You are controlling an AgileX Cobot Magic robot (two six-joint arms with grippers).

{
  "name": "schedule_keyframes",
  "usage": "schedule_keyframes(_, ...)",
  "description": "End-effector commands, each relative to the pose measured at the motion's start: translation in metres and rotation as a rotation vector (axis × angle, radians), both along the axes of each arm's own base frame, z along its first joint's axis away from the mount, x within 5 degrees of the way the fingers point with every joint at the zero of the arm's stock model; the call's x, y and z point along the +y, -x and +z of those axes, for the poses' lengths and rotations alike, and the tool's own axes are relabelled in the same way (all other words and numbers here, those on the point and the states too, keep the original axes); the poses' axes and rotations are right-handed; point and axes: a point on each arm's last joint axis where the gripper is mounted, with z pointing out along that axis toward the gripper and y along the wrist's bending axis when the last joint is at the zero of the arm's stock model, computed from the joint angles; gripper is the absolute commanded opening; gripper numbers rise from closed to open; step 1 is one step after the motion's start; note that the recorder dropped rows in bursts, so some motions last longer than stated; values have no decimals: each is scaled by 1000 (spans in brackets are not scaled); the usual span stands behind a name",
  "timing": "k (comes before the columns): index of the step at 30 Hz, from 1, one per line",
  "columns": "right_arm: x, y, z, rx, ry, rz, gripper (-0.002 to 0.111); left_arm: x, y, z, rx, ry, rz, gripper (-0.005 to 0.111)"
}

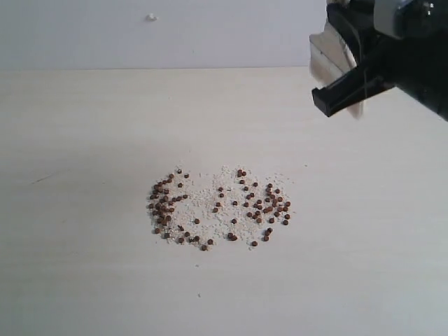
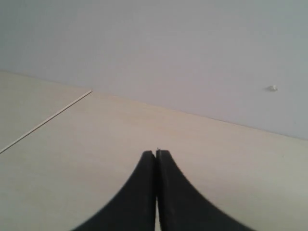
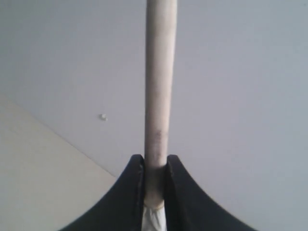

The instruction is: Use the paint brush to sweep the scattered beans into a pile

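Step in hand: approach. The paint brush [image 1: 327, 53] is gripped but its bristles have not yet met the beans [image 1: 217, 207], so I judge sweeping has not begun.
Right gripper [image 1: 344, 94]: clamped narrow on the pale handle [image 3: 160, 96], which runs straight out between the jaws in the right wrist view.
Left gripper [image 2: 156, 154]: jaws pressed together on nothing, over bare counter [image 1: 84, 140]. No beans show in its view.
Brush position: in the exterior view it sits toward 1 to 2 o'clock from the scatter and well apart from it. Only the silver ferrule and a blurred whitish edge show past the gripper, so I cannot tell how the bristles are angled.
Beans: a loose ring on the counter among pale crumbs [image 1: 203, 203]. It is thickest at its 9 o'clock side and again at its 3 o'clock side, thin at 12 and 6, and nearly bare of beans in the middle.
The pile: not formed. The 9 o'clock clump is the nearest thing to a start.
Next move calls for: bringing the brush down outside the ring, likely beyond its 3 o'clock edge, with the bristle tips just touching the counter. Then a slow stroke toward 9 o'clock, the broad face of the bristles leading.
Risk: round beans roll, so a fast or steep stroke may flick them wider instead of gathering them.
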Motion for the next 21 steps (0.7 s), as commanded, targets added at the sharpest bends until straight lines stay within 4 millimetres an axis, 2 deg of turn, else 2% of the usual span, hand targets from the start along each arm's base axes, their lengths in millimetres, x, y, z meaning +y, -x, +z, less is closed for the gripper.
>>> schedule_keyframes(1,8,12,50,-20,68,-62,0,1,0,0,-4,-4,7,0)
schedule_keyframes(3,2,13,48,50,175,-184,0,2,1,0,-4,-4,24,0)
schedule_keyframes(5,-10,12,33,157,174,-410,0,3,1,0,-4,-4,52,0)
schedule_keyframes(6,-10,15,25,159,194,-446,0,4,1,0,-4,-4,59,0)
schedule_keyframes(8,0,25,8,161,168,-405,0,4,1,0,-4,-4,60,0)
schedule_keyframes(11,5,34,-15,166,82,-424,0,4,1,0,-4,-4,60,0)
schedule_keyframes(14,32,41,-45,152,25,-268,0,4,1,0,-4,-4,60,0)
schedule_keyframes(15,38,39,-55,177,17,-269,0,4,1,0,-4,-4,60,0)
schedule_keyframes(18,42,26,-89,122,86,-438,0,4,1,0,-4,-4,60,0)
schedule_keyframes(21,65,16,-127,165,75,-375,0,4,1,0,-4,-4,60,0)
